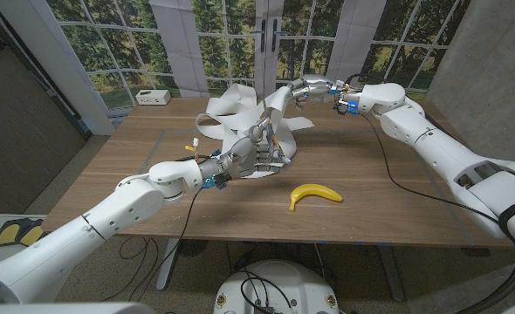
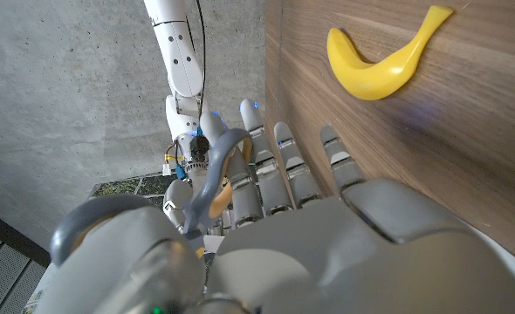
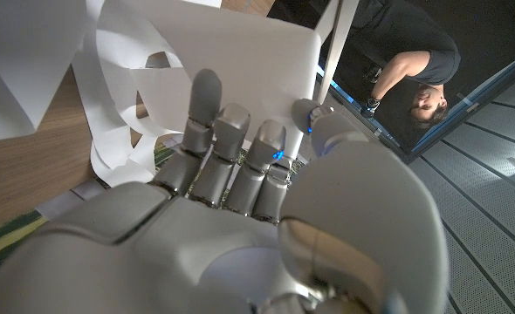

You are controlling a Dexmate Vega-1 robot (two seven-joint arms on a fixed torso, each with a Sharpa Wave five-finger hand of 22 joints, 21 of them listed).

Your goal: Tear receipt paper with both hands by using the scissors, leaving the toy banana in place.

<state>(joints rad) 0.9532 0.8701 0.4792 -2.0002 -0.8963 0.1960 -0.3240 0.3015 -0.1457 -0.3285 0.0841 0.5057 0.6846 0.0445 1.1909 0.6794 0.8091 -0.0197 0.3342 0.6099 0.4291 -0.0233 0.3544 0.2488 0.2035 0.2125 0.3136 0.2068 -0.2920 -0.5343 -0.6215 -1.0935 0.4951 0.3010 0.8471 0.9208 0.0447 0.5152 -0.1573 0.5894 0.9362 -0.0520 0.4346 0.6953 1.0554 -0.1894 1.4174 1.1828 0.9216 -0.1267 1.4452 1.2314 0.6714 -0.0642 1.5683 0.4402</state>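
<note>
Paper (image 1: 240, 113), light and floppy, loops mid-table, a strip pinched taut in my right hand (image 1: 303, 89) while my left hand (image 1: 250, 157) grips scissors (image 2: 212, 179) beneath; banana (image 1: 315, 194) sits clear.

Left robot hand (image 1: 253, 155) grips scissors (image 1: 273, 144); right robot hand (image 1: 303, 88) holds receipt paper (image 1: 231, 118); toy banana (image 1: 315, 194) apart.
</note>
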